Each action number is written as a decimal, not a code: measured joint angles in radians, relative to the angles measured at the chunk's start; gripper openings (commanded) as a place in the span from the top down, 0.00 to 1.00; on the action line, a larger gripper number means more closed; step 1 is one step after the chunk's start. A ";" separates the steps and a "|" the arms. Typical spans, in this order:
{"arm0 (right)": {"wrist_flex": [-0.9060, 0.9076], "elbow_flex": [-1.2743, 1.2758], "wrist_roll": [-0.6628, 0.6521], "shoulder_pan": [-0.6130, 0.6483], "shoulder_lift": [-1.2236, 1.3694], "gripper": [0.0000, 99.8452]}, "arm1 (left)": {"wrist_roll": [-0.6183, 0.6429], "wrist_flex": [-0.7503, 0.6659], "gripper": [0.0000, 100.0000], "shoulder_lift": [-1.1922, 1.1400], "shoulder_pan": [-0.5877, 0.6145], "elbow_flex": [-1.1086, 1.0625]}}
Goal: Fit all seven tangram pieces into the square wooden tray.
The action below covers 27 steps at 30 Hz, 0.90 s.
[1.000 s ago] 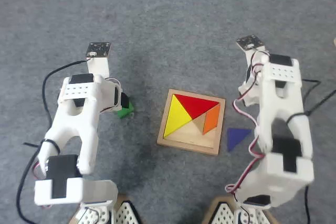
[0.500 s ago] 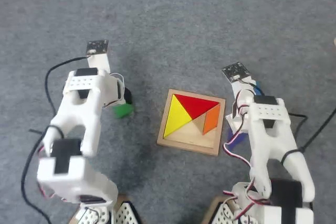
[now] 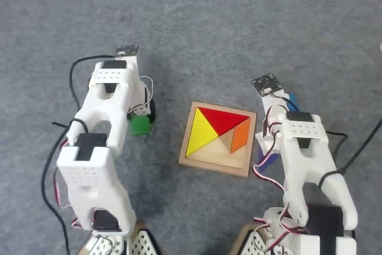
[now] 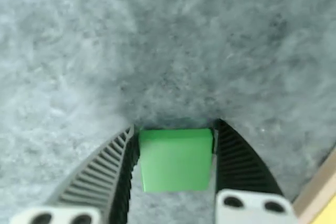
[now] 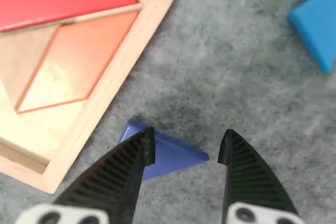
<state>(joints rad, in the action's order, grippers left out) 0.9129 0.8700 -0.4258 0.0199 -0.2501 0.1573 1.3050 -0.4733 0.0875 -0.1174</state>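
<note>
Take the wooden tray (image 3: 213, 168) as your reference; it sits on the grey mat (image 3: 179, 40) between your two arms, turned slightly.

Inside the tray:
- The red triangle (image 3: 224, 119) lies along the far edge.
- The yellow triangle (image 3: 202, 132) lies along the edge on the left arm's side.
- The orange parallelogram (image 3: 240, 135) lies against the edge on the right arm's side.
- All three lie flat, and the two triangles meet near the tray's middle. The near part of the tray floor is bare wood.

Outside the tray:
- The green square (image 3: 140, 125) lies flat on the mat, apart from the tray on the left arm's side, about level with the tray's far half.
- The dark blue triangle (image 5: 165, 153) lies flat on the mat just beside the tray's right-arm edge, near the tray's near corner on that side. In the high view your right arm covers most of it.
- The light blue piece (image 5: 317, 22) is also on the right arm's side, farther from the tray than the dark blue triangle and about level with the tray's far edge. You see only part of it.

Your left gripper (image 4: 176, 129) is down at the green square, narrowed to the square's width, with a finger (image 4: 123, 156) against each of two opposite sides.

Your right gripper (image 5: 186, 137) is over the dark blue triangle, beside the tray's right-arm edge. Its jaws are parted to a narrow gap that straddles the triangle's pointed end. One fingertip overlaps the triangle's edge. The other stands clear of the point, with mat showing between, so you have no grip there.
</note>
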 measured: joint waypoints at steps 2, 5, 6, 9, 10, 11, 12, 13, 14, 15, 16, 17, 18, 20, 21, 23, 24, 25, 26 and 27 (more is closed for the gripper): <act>-0.008 0.002 0.000 -0.002 0.000 0.79 | -0.041 0.003 0.83 -0.006 0.000 0.014; -0.026 0.023 0.000 -0.002 -0.002 0.79 | -0.109 0.014 0.83 0.023 -0.015 0.020; -0.034 0.026 0.000 0.000 -0.002 0.79 | -0.126 0.028 0.83 0.041 -0.029 0.021; -0.044 0.026 0.000 0.002 -0.002 0.79 | -0.152 0.091 0.83 0.132 -0.087 0.020; -0.048 0.026 0.000 0.002 -0.002 0.79 | -0.158 0.114 0.83 0.172 -0.100 0.020; -0.048 0.026 0.000 0.002 -0.002 0.79 | -0.166 0.137 0.83 0.210 -0.112 0.020; -0.048 0.026 0.000 0.002 -0.002 0.79 | -0.175 0.158 0.83 0.249 -0.127 0.020; -0.048 0.026 0.000 0.002 -0.002 0.79 | -0.176 0.180 0.83 0.284 -0.143 0.020; -0.048 0.026 0.000 0.002 -0.002 0.79 | -0.181 0.199 0.83 0.313 -0.160 0.020; -0.048 0.026 0.000 0.002 -0.002 0.79 | -0.184 0.213 0.83 0.334 -0.175 0.020; -0.048 0.026 0.000 0.002 -0.002 0.79 | -0.184 0.222 0.83 0.348 -0.195 0.020; -0.048 0.026 0.000 0.002 -0.002 0.79 | -0.184 0.227 0.83 0.353 -0.216 0.020; -0.048 0.026 0.000 0.002 -0.002 0.79 | -0.184 0.229 0.83 0.354 -0.241 0.020; -0.048 0.026 0.011 0.002 -0.002 0.79 | -0.184 0.229 0.83 0.354 -0.301 0.020; -0.048 0.026 0.017 0.002 -0.002 0.79 | -0.187 0.229 0.83 0.354 -0.334 0.020; -0.048 0.026 0.023 0.000 -0.002 0.79 | -0.203 0.224 0.83 0.339 -0.411 0.020; -0.048 0.026 0.025 0.000 -0.002 0.79 | -0.210 0.222 0.83 0.328 -0.450 0.020; -0.048 0.026 0.025 0.000 -0.002 0.79 | -0.219 0.218 0.83 0.316 -0.489 0.020; -0.048 0.026 0.025 0.000 -0.002 0.79 | -0.232 0.212 0.83 0.304 -0.525 0.020; -0.048 0.028 0.025 0.000 -0.002 0.79 | -0.244 0.206 0.83 0.288 -0.557 0.020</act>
<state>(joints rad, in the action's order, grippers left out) 0.8654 0.8976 -0.4012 0.0199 -0.2516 -0.0867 1.5106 -0.1849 -0.4695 -0.0974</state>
